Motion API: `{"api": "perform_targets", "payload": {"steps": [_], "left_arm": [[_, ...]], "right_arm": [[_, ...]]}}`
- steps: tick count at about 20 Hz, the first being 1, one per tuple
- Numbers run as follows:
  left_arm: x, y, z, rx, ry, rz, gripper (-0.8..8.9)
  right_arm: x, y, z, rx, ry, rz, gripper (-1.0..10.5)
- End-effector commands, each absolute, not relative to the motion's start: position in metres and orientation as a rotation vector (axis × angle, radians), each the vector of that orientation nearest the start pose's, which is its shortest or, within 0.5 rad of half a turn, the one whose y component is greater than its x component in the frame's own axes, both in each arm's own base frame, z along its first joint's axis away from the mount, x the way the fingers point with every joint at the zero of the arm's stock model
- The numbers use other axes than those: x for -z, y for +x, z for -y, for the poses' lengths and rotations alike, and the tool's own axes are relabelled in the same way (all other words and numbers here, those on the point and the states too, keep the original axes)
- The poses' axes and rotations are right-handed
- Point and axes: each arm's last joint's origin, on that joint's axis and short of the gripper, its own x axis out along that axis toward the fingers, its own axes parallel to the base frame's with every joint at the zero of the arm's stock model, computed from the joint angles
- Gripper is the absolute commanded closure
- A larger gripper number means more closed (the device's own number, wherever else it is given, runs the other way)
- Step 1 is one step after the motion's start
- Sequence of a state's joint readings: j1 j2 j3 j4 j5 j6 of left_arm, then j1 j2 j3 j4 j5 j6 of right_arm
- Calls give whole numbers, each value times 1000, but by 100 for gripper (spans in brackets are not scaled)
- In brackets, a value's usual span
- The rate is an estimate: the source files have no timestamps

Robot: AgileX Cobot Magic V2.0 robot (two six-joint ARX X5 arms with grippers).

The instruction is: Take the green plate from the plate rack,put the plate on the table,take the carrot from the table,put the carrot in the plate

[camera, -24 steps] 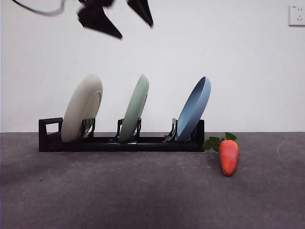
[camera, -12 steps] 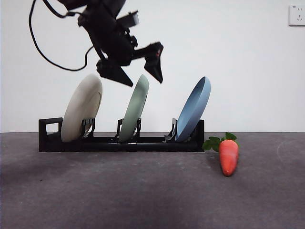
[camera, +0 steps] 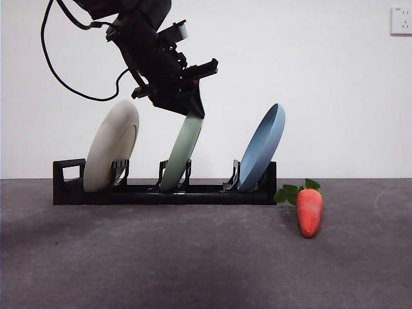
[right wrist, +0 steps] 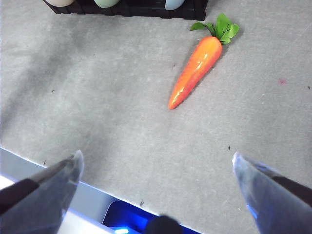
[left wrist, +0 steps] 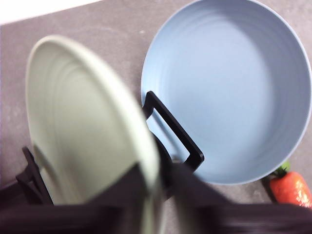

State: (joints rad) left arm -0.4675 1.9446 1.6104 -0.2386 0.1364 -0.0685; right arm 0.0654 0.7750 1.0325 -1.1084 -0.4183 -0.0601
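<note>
The green plate (camera: pixel 182 154) stands tilted in the middle slot of the black plate rack (camera: pixel 161 193). My left gripper (camera: pixel 192 112) has come down from above onto the plate's top rim. In the left wrist view its jaws (left wrist: pixel 153 195) sit close on either side of the green plate's (left wrist: pixel 83 126) rim, gripping it. The carrot (camera: pixel 309 211) lies on the table (camera: pixel 193 257) just right of the rack, leaves toward the wall. My right gripper (right wrist: pixel 156 170) is open and empty above the table, well short of the carrot (right wrist: pixel 195 70).
A cream-white plate (camera: pixel 111 147) stands in the rack's left slot and a blue plate (camera: pixel 261 148) in its right slot, close beside the green one. The rack's loop handle (camera: pixel 68 170) is at the left end. A cable hangs from the left arm.
The left gripper came down from the top of the picture with its jaws spread, straddled the green plate's top rim, and has now closed on it. The plate and carrot have not moved.
</note>
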Motion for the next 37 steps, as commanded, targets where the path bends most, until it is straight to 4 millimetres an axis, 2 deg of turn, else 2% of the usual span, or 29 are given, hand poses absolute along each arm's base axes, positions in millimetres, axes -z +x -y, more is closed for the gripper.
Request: {"api": "perform_targets", "payload": {"steps": [1, 4, 7, 11, 14, 17, 20, 24, 26, 30, 32, 37], "left_arm": [[-272, 399, 207, 556, -25, -609, 822], [-274, 399, 208, 578, -74, -619, 822], [-287, 399, 209, 617, -121, -602, 822], [-323, 393, 207, 658, -150, -519, 822], [-355, 380, 203, 720, -165, -473, 822], [-383, 352, 195, 780, -134, -492, 822], [-404, 303, 192, 840, 93, -533, 821], [-418, 239, 200, 755, 432, -579, 820], [-413, 219, 210, 745, 555, -633, 819], [-384, 202, 233, 736, 700, -685, 819], [-355, 196, 243, 695, 776, -701, 819], [-265, 183, 257, 678, 938, -693, 819]], "right_arm": [[-339, 114, -19, -475, 100, -829, 288], [-339, 114, -19, -476, 100, -828, 288], [-339, 114, -19, -476, 100, -829, 288], [-339, 114, -19, -476, 100, -828, 288], [-339, 114, -19, -476, 100, -828, 288], [-339, 114, -19, -475, 102, -828, 288], [-339, 114, -19, -474, 103, -829, 288], [-339, 116, -19, -475, 102, -822, 288], [-340, 117, -20, -475, 101, -813, 288], [-340, 117, -20, -473, 106, -809, 288], [-340, 117, -20, -473, 105, -808, 288], [-340, 119, -20, -473, 107, -813, 288]]}}
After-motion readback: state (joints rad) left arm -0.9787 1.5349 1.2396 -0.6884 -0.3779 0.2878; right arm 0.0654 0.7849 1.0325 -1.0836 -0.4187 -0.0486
